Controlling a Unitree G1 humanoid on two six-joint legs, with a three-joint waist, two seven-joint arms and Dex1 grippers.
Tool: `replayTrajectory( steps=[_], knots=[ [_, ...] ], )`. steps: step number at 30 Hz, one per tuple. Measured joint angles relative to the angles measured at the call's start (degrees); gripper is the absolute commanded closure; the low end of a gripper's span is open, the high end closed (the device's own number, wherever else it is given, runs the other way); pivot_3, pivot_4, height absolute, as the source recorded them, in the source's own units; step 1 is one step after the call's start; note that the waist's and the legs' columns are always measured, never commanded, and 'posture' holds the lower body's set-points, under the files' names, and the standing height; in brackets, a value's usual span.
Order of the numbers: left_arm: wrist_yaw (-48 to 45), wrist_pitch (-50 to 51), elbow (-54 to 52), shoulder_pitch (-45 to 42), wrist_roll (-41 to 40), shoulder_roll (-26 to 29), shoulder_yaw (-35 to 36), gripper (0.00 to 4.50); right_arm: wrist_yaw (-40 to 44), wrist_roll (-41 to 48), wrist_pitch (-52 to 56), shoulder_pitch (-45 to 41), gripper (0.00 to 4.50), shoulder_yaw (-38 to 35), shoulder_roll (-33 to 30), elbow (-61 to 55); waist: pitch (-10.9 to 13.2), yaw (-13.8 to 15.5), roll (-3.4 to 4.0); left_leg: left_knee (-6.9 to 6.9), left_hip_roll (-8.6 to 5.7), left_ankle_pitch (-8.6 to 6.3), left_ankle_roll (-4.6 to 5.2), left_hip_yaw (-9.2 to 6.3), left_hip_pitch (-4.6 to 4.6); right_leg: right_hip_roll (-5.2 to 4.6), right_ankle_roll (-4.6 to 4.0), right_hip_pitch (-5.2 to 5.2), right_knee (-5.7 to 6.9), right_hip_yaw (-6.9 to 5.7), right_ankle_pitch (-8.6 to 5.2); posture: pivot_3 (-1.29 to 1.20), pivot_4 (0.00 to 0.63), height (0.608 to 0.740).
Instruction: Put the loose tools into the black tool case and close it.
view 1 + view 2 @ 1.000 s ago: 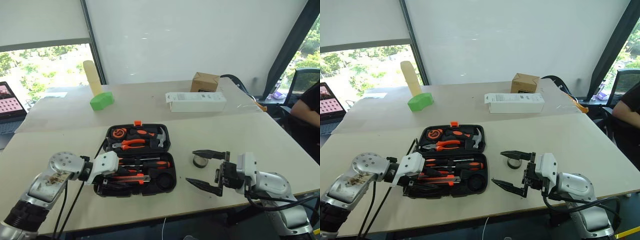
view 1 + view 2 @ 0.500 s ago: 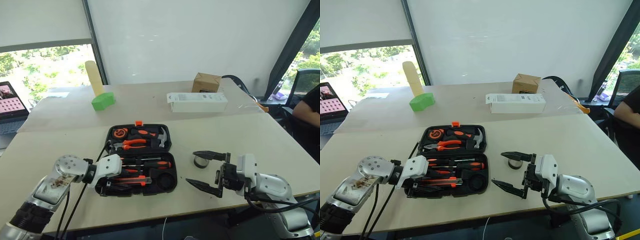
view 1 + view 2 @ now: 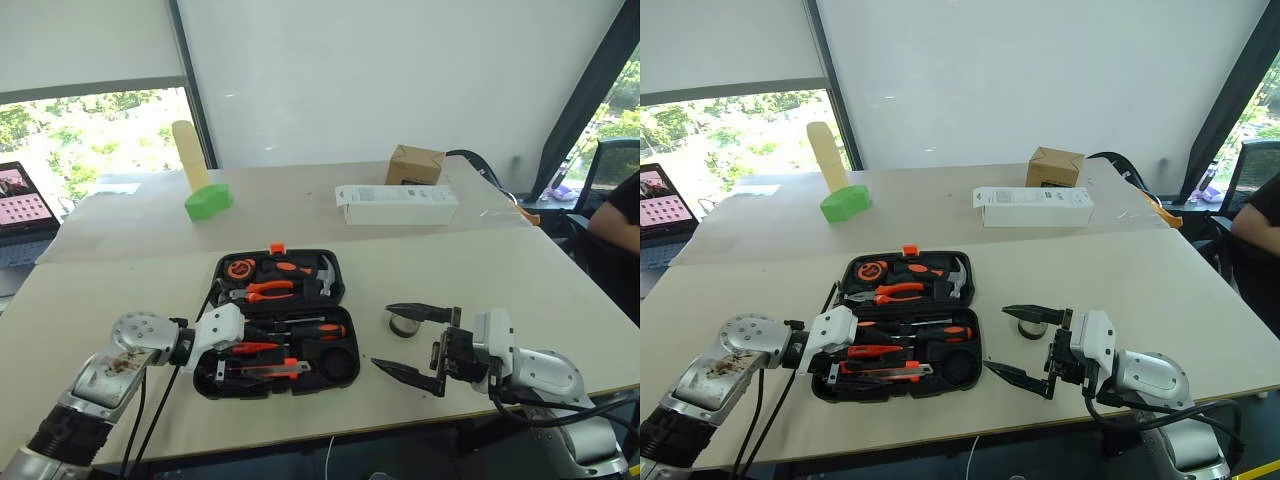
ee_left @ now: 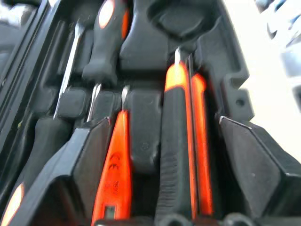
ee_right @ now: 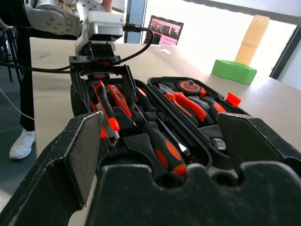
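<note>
Tape roll (image 3: 403,324) lay at the case's (image 3: 280,320) three o'clock; right claw (image 3: 415,341), wide, should straddle it squarely; left claw (image 4: 155,155) gaped empty.

Matt black moulded plastic tool case (image 3: 340,372), and between the left jaws a glossy orange-black utility knife (image 4: 183,150), metal tip shining

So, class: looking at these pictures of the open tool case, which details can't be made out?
- Small black tape roll: partly hidden by the right tool's upper finger, head views.
- Black hinged plastic tool case: edges cropped, left wrist view.
- White long carton: print too small.
</note>
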Motion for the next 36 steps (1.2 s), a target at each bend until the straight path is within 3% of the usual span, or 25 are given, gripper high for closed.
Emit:
replayTrajectory(
  steps=[5,8,16,17,23,36],
  knots=[
    [-1.08,2.36,-1.04,-0.08,-5.28,1.24,5.05,0.62,0.09,-0.04,-0.02,-0.06,0.0,0.0,0.17,0.21,0.0,-0.03,0.0,0.03,0.01,0.02,-0.03,0.0,0.02,0.02,0.0,0.02,0.03,0.01,0.0,0.0,0.15,0.74],
    [-2.93,-0.61,1.76,-0.33,-5.26,3.4,7.61,1.45,0.09,-0.14,-0.03,-0.05,0.0,0.01,0.36,0.44,0.0,-0.11,0.0,0.02,0.01,0.03,-0.06,0.0,0.07,0.03,-0.01,0.04,0.05,0.01,0.0,0.0,0.15,0.74],
    [-6.53,-9.69,4.6,3.85,-1.92,3.51,6.67,4.3,0.15,-1.0,-0.04,-0.17,0.0,0.66,0.92,0.91,0.0,-0.06,0.0,0.01,0.0,0.02,-0.03,0.0,0.04,0.0,-0.01,0.04,0.01,-0.01,0.0,0.0,0.15,0.74],
    [-6.43,-10.49,4.75,4.28,-1.16,3.41,6.35,4.43,0.15,-1.0,-0.04,-0.21,0.0,0.67,0.99,0.91,0.0,-0.03,0.0,0.02,0.0,0.01,-0.03,0.01,0.03,0.0,-0.01,0.04,0.0,0.0,0.0,0.0,0.15,0.74],
    [-0.94,-14.75,7.34,4.37,4.61,-0.63,3.9,4.43,0.16,-1.06,-0.04,-1.08,0.0,1.18,1.46,1.43,0.0,0.2,-0.01,0.05,0.0,0.02,-0.03,0.0,0.05,0.0,-0.01,0.1,0.02,-0.01,0.0,0.0,0.15,0.74],
    [5.46,-19.13,6.69,5.93,12.01,-0.92,0.42,4.43,0.19,-1.07,-0.04,-1.46,0.0,1.04,1.43,1.64,-0.27,0.29,0.41,0.03,0.01,0.01,-0.01,-0.01,0.3,-0.01,0.0,0.4,-0.02,0.0,0.0,0.0,0.15,0.74]
  ],
)
